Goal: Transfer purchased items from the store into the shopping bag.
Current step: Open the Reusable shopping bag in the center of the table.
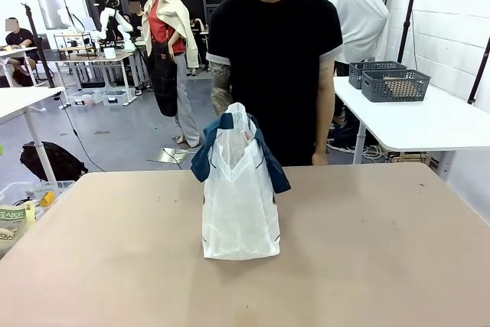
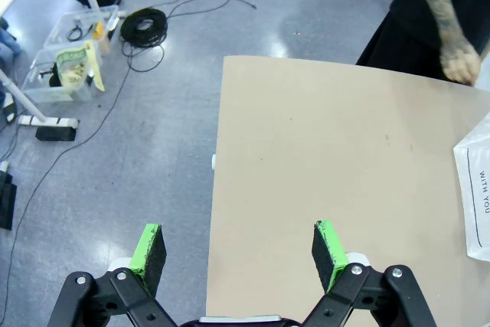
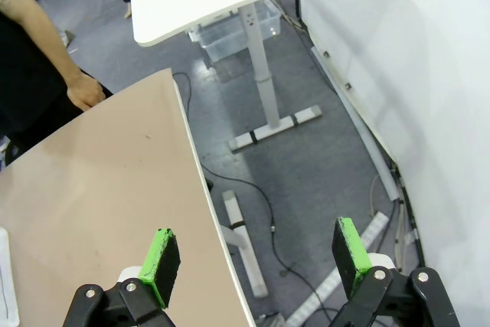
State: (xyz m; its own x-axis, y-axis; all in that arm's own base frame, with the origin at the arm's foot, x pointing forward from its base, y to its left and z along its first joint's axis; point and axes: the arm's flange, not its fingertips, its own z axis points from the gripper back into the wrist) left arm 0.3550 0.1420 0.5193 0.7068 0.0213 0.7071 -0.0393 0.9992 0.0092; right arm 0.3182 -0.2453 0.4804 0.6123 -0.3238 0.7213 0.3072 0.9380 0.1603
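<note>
Tan table [image 1: 367,250] takes up most of the front view and is bare around the bag. A person [image 1: 276,51] in a black tee stands at the far edge. White side table [image 1: 429,124] behind on the right carries two grey lattice baskets [image 1: 394,84], well apart from the bag.

Shopping bag [image 1: 240,204] stands upright at mid table, near the far edge. It is whitish and translucent, with navy cloth draped over both sides of the mouth. The person's tattooed hand [image 1: 221,101] hangs by the table's far edge, not touching the bag.

Progress, judged: the bag is set up and ready. A faint reddish tint shows high inside, possibly an item, but the plastic is too cloudy to say. No goods lie loose on the tan table. So the transfer is either barely begun or has nothing visibly waiting; bringing the items over and dropping them in is the work left.

Left gripper [image 2: 239,254] hangs over the table's left edge, green pads wide apart, nothing between them. Right gripper [image 3: 256,254] hangs past the right edge above the floor, fingers also spread and empty. Both are well apart from the bag.

Writing: in the left wrist view the bag's lower corner carries small dark print reading "WITH YOU", turned sideways. A green packet [image 2: 74,67] in a clear floor bin has print too small to read.
</note>
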